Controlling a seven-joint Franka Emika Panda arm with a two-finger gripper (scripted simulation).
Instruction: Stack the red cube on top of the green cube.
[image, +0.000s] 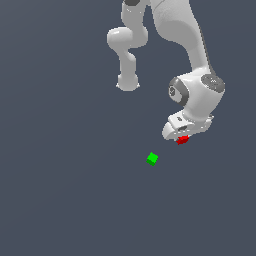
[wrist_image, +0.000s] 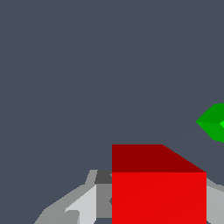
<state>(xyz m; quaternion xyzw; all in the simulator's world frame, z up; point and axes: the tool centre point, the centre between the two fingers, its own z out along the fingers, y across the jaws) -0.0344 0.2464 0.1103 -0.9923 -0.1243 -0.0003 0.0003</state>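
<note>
The red cube (image: 183, 140) peeks out from under my white gripper (image: 182, 137), which is shut on it. In the wrist view the red cube (wrist_image: 158, 188) fills the space between the grey fingers (wrist_image: 103, 197), which press on both of its sides. The green cube (image: 152, 159) rests alone on the dark floor, a short way toward the exterior view's left and nearer the camera than the gripper. The wrist view catches only part of the green cube (wrist_image: 213, 123), cut off by the picture's edge. I cannot tell whether the red cube touches the floor.
The arm's white links (image: 192, 45) rise behind the gripper, and its base stands at the back. A plain dark grey floor (image: 65, 175) spreads all around.
</note>
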